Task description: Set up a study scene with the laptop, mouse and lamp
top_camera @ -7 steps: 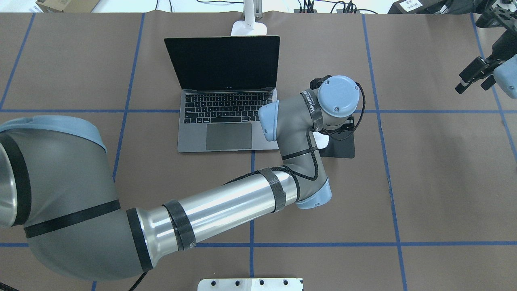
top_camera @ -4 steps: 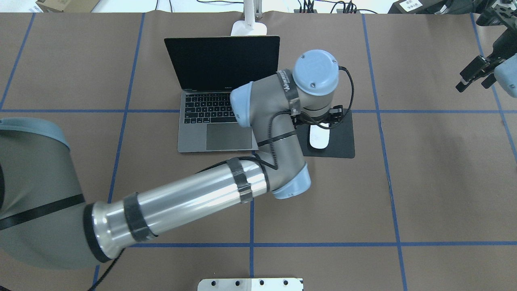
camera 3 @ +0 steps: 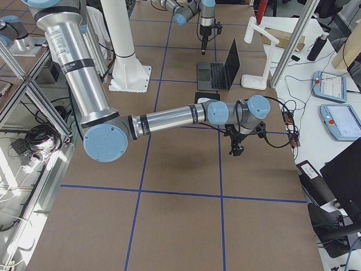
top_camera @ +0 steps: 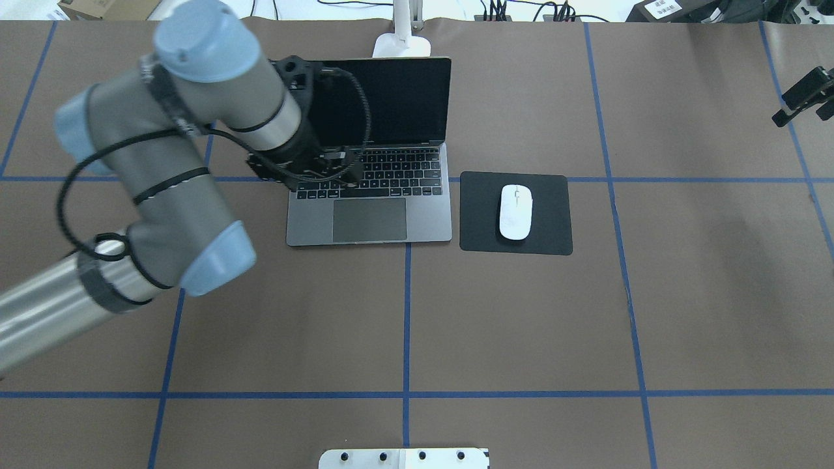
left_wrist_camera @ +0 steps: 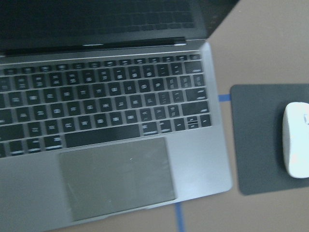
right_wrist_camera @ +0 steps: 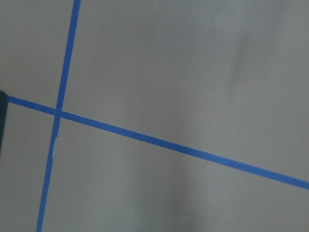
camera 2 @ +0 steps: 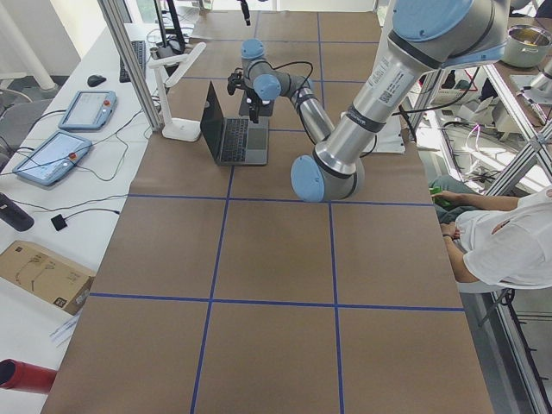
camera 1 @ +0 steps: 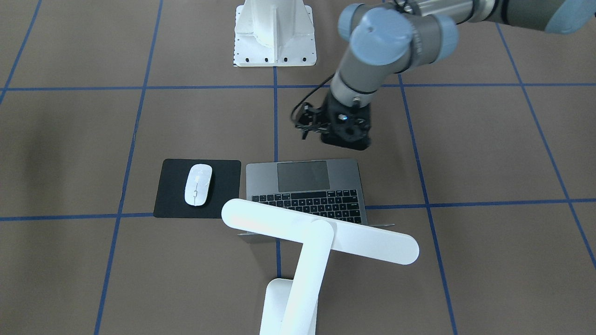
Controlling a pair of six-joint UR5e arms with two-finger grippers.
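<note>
The grey laptop (top_camera: 368, 221) stands open in the middle of the table, its screen dark. Right of it the white mouse (top_camera: 515, 212) lies alone on a black mat (top_camera: 547, 228). The white lamp's base (top_camera: 402, 45) sits behind the screen, and its bar head (camera 1: 321, 232) hangs over the laptop (camera 1: 305, 186) in the front view. My left gripper (top_camera: 319, 174) hovers above the left of the keyboard, its jaws apart and holding nothing. The left wrist view shows the trackpad (left_wrist_camera: 116, 179) and the mouse (left_wrist_camera: 297, 140). My right gripper (top_camera: 805, 107) hangs open at the far right edge.
The white bolted pedestal (top_camera: 404, 458) sits at the table's near edge. Blue tape lines cross the brown table cover. A seated person shows at the right edge of the exterior left view, and tablets and cables lie on the side bench beyond the lamp.
My left arm has swung left from over the black mat to above the laptop's keyboard, leaving the mouse lying on the mat. The right gripper has drifted further towards the right edge.
</note>
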